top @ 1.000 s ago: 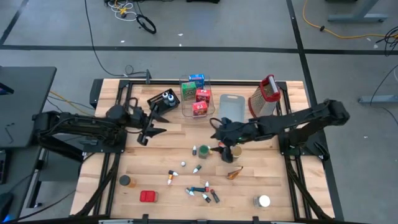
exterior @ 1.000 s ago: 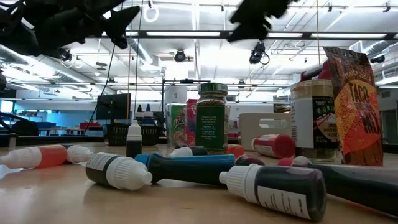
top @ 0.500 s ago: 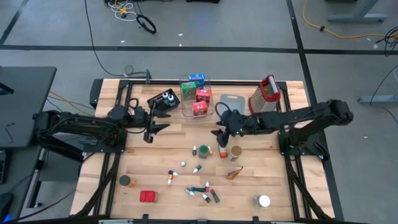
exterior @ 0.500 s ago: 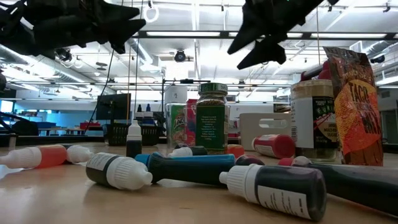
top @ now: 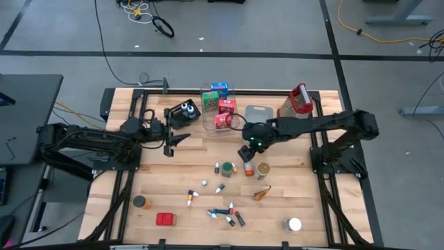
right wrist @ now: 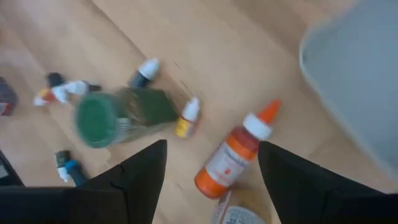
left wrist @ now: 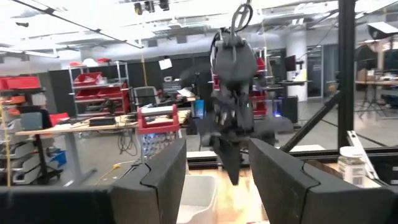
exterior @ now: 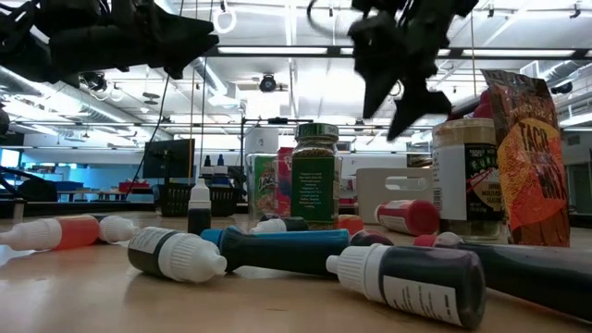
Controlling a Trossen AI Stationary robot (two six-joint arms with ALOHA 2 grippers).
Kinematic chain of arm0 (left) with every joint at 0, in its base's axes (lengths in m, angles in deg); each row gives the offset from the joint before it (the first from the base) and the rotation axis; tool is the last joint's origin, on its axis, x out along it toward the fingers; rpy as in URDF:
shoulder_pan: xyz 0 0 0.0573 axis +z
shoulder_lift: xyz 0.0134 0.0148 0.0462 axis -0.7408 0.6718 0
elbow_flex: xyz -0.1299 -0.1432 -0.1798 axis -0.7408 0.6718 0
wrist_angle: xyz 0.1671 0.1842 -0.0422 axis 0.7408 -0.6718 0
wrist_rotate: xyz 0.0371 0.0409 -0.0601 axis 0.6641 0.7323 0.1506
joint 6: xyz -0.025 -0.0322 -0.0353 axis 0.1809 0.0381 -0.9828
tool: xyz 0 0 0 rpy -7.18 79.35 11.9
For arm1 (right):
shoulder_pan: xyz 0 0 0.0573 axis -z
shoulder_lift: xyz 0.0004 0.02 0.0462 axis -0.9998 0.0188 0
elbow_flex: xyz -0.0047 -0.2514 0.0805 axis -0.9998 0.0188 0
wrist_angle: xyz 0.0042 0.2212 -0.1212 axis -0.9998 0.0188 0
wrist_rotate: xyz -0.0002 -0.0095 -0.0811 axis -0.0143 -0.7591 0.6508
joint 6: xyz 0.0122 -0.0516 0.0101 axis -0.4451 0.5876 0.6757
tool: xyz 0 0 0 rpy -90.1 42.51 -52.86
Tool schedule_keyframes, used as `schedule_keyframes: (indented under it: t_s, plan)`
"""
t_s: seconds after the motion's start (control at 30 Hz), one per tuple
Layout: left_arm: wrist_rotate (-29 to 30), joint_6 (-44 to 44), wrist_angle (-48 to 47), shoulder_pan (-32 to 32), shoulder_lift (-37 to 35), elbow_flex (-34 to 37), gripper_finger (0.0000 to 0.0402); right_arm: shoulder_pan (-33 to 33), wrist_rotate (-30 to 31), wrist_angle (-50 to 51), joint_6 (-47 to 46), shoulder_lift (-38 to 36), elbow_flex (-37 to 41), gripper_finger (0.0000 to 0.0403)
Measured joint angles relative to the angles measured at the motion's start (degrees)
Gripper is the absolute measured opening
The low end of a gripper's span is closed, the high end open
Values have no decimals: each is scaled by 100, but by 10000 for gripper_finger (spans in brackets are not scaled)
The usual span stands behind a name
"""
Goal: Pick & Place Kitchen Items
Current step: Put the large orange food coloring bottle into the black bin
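Observation:
The kitchen items lie scattered over the wooden table's middle and near part. They include a green-lid jar [top: 227, 169], an orange bottle [top: 248, 169], a tan-lid jar [top: 263, 170], tiny bottles [top: 223, 214], a red box [top: 165, 219] and an orange-brown scrap [top: 262, 192]. My right gripper [top: 245, 154] hangs open above the orange bottle [right wrist: 233, 155], fingers pointing down, and touches nothing. The green-lid jar [right wrist: 118, 115] stands beside that bottle. My left gripper [top: 179, 141] hovers open over the table's left part, near the black tray [top: 182, 111], and is empty.
A clear bin [top: 218, 107] holding red, blue and green boxes stands at the far edge. A grey-blue tray [top: 258, 114] and the metal grater [top: 295, 103] are to its right. A brown jar [top: 140, 202] and a white-lid can [top: 294, 224] sit near the near edge.
My right gripper has tipped from nearly level to pointing down and has come lower over the orange bottle, while its arm swung toward the far edge. My left gripper has drifted a little toward the table's right and far side. Nothing on the table has moved.

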Motion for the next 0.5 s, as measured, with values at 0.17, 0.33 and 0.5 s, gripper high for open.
schedule_keyframes:
  t_s: [0.17, 0.33, 0.5]
  plan:
    - [27, 64, -11, 0, 0, 0, 185, 38, -638, 55, -466, 515, 4, 263]
    - [27, 299, -35, 0, 0, 0, 185, -29, -1047, 70, -885, 866, 7, 263]
    - [84, 372, -218, 0, 0, 4, 185, -76, -838, 179, -1376, 1081, 7, 263]
